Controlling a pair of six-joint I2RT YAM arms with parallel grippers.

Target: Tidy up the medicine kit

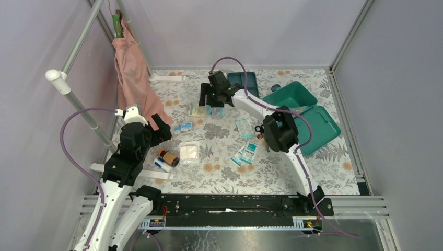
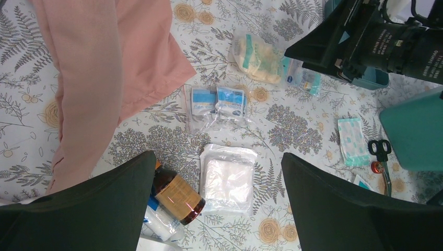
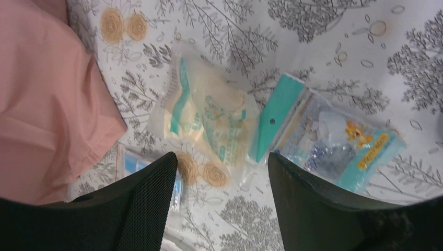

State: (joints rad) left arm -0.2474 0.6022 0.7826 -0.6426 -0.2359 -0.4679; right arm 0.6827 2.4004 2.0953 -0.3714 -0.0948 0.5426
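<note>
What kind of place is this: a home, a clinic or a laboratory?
Most likely a robot test cell in a laboratory. Plain grey wall panels in a metal frame enclose the table, and the left arm and right arm are bolted to a rail at its near edge.

Soft, even light is filling all views, casting only faint shadows; the dark jaws are blurring at the bottom of both wrist views.
</note>
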